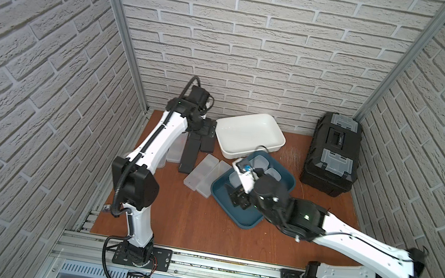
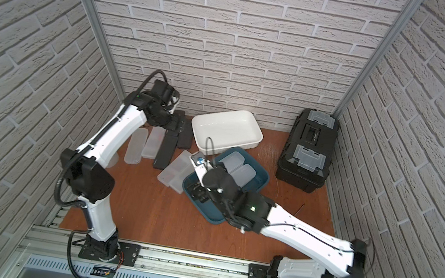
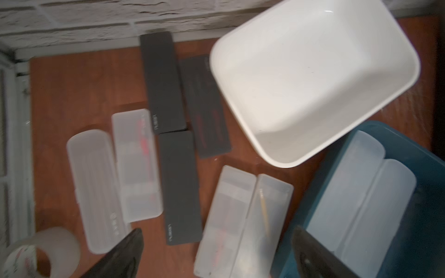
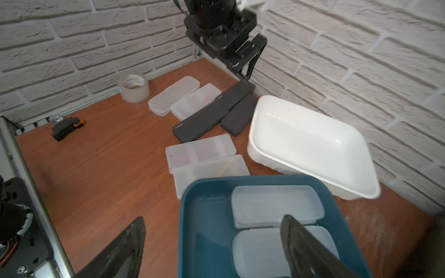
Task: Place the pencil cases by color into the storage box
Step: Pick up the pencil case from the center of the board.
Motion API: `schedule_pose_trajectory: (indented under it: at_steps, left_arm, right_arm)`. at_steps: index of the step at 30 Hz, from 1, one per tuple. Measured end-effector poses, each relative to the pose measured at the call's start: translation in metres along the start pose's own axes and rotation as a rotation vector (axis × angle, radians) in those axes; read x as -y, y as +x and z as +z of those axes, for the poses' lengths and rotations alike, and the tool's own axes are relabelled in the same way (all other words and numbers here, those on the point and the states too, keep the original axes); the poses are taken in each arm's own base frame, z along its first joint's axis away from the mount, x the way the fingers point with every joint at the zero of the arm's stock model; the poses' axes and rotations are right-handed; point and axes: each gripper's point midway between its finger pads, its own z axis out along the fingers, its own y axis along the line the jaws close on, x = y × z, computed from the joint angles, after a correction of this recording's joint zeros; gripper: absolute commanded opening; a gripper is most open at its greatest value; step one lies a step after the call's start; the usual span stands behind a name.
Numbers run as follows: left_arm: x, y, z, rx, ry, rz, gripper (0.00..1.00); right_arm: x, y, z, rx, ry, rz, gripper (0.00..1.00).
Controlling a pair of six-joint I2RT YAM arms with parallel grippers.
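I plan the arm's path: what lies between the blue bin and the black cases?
Two frosted cases, side by side; the left wrist view shows them best.

left arm (image 1: 159,136): stretched from its front-left base toward the back edge of the worktop (image 1: 171,222), left of middle, wrist folded down. left gripper (image 3: 218,229): jaws spread wide, nothing between them, hanging above the surface. right arm (image 1: 356,242): elbow out by the front-right corner, forearm reaching in to mid-worktop, wrist pitched down. right gripper (image 4: 213,217): jaws apart, nothing clamped.
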Motion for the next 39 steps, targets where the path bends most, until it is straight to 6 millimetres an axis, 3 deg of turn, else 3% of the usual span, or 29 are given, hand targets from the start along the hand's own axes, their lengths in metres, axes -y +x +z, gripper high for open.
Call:
schedule_pose_trajectory:
  at_steps: [3,6,9,12,17,27,35,39]
  left_arm:
    - [-0.027,0.021,-0.009,-0.011,-0.028,-0.057,0.96]
    - [-0.035,0.041,-0.014,-0.026,-0.03,-0.078,0.96]
    - [-0.038,0.056,-0.015,-0.035,-0.026,-0.089,0.96]
    - [-0.045,0.063,-0.015,-0.029,-0.034,-0.103,0.95]
    - [-0.058,0.075,-0.014,-0.041,-0.045,-0.135,0.95]
    - [-0.069,0.083,-0.016,-0.028,-0.064,-0.159,0.95]
    - [-0.07,0.084,-0.013,-0.026,-0.066,-0.16,0.95]
    - [-0.065,0.082,-0.013,-0.019,-0.044,-0.159,0.94]
  right_arm:
    - [-0.029,-0.009,0.059,-0.109,-0.091,0.029,0.87]
    - [-0.045,-0.007,0.107,-0.2,-0.167,0.082,0.87]
    - [-0.052,0.003,0.139,-0.283,-0.224,0.143,0.86]
    - [-0.058,0.01,0.159,-0.333,-0.27,0.19,0.86]
    - [-0.066,0.005,0.17,-0.345,-0.331,0.266,0.86]
    - [-0.087,-0.001,0.17,-0.362,-0.442,0.355,0.88]
    - [-0.085,0.002,0.176,-0.33,-0.516,0.4,0.86]
    - [-0.074,0.019,0.181,-0.345,-0.525,0.453,0.86]
